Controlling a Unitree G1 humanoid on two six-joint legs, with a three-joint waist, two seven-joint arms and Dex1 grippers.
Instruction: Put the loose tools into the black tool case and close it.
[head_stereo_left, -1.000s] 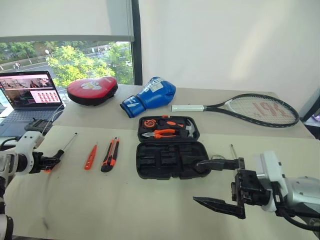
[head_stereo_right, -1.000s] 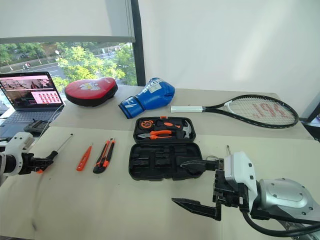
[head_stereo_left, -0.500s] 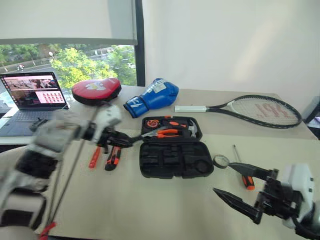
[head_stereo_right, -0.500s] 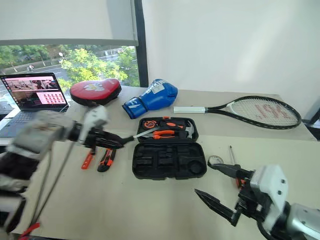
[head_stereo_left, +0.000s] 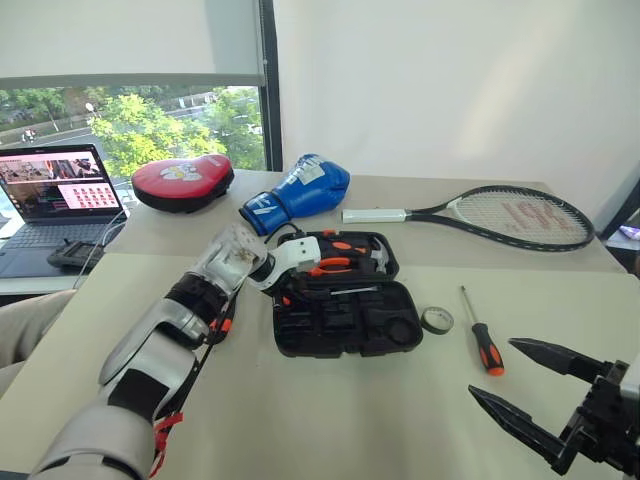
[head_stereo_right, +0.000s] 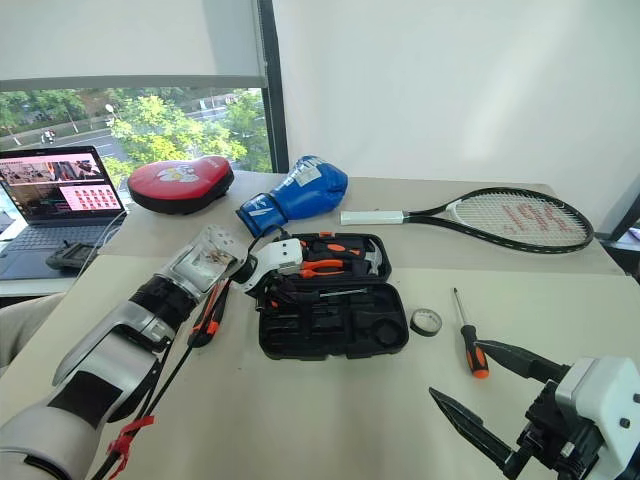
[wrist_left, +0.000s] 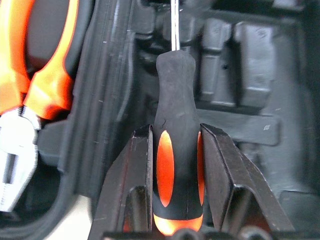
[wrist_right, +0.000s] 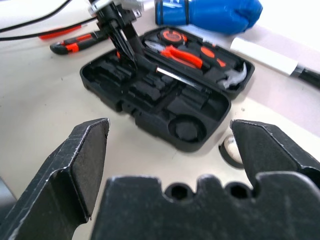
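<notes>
L gripper: two black fingers clamped on the orange-and-black handle of a slim screwdriver; steel shaft runs on over the case's near half, toward 3 o'clock in head view.
R gripper: jaws spread wide, nothing between them, hanging at 4 o'clock of the case, well apart from it.
Black moulded-plastic hinged tool case: lies open mid-table, lid half at 12 o'clock, slotted half at 6 o'clock.
Lid contents: orange-handled pliers, small hammer.
Small dark tape roll: flat on table, just beside case at 3 o'clock.
2nd slim screwdriver w/ orange-and-black handle: on table at 3 o'clock of the roll, tip pointing to 12.
Orange-and-black utility knife: on table at 9 o'clock of case, partly behind L arm.
Far table: red oval pad at 10-11 o'clock of case, blue boxing glove near 12, dark-framed tennis racket at 1-2.
Open laptop: at 10 o'clock, table edge.
</notes>
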